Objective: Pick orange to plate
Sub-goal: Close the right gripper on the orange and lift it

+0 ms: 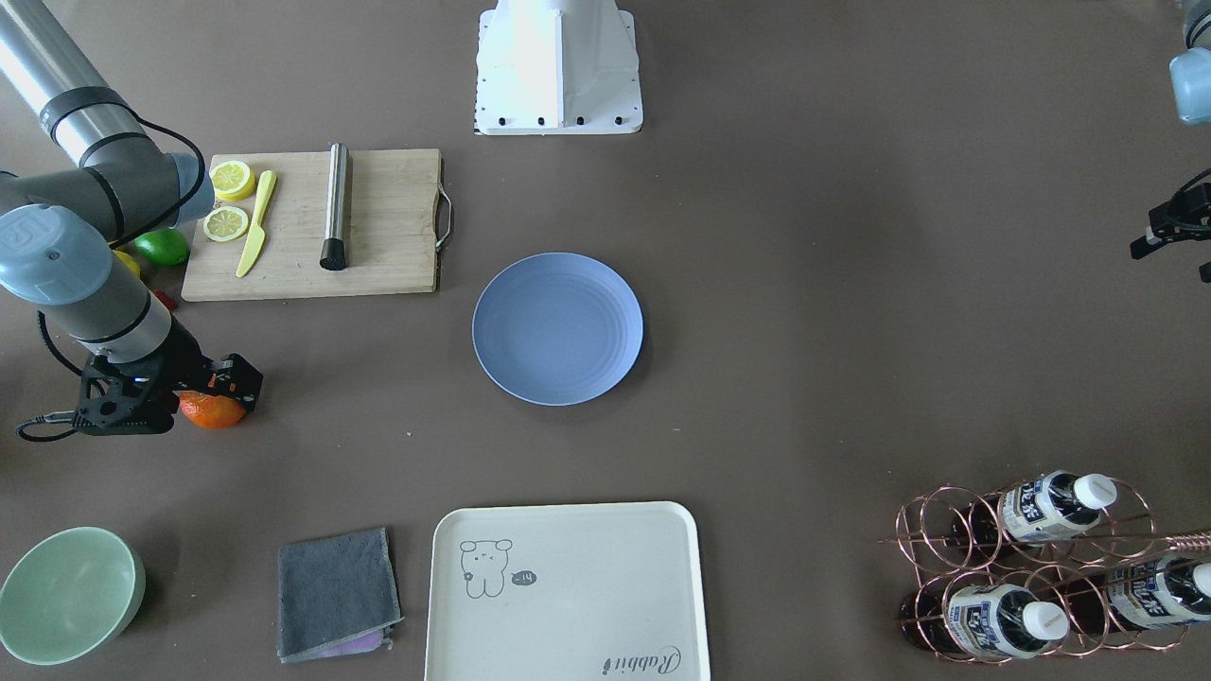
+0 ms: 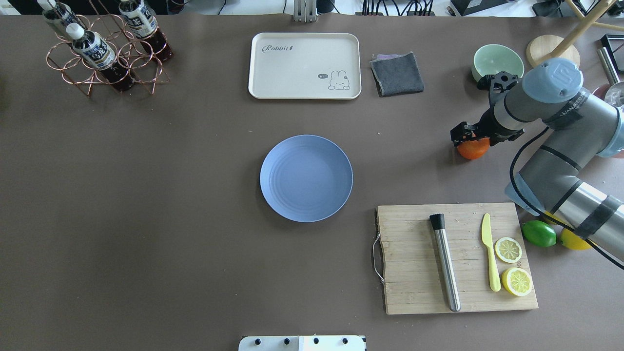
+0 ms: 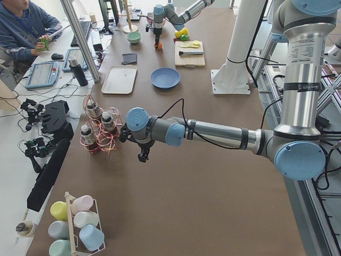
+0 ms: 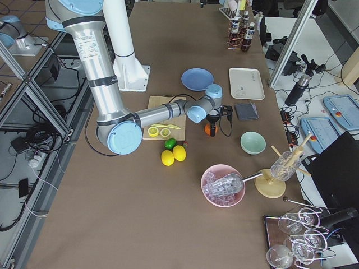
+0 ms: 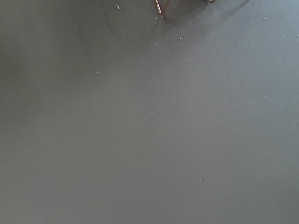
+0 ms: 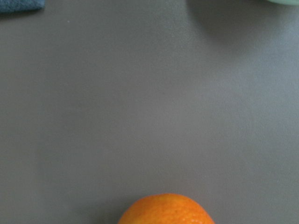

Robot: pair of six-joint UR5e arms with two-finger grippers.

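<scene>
Located orange (image 2: pixel 474 150) on table, well to robot's right of plate (image 2: pixel 306 178) | Found right gripper (image 2: pixel 469 137) low over it — clasped or slack, could not tell | Judged it light, firm, apt to roll — best pinched across its middle.

The worktop (image 1: pixel 804 378) carries 1 orange (image 1: pixel 216 414), 1 plate (image 1: pixel 557 328), 1 tray (image 1: pixel 568 586), 1 green bowl (image 1: pixel 66 594), 1 pink bowl (image 4: pixel 221 167) and 1 cloth (image 1: pixel 336 591). There is 1 board (image 1: pixel 388 227) with 2 lemon halves (image 1: pixel 232 180) (image 1: pixel 226 223), 1 knife (image 1: pixel 256 223) and 1 metal rod (image 1: pixel 335 205). Whole fruit besides the orange: 1 lime (image 1: pixel 163 247) and 2 lemons (image 4: pixel 168 157) (image 4: pixel 179 152). There is 1 wire rack (image 1: pixel 937 530) with 3 bottles (image 1: pixel 1045 508) (image 1: pixel 1003 619) (image 1: pixel 1159 591). There is 1 cup rack (image 3: pixel 69 213); its cups run off the picture's edge, so their count cannot be told. 2 arms (image 2: pixel 551 117) (image 3: pixel 213 130) are over the worktop.
</scene>
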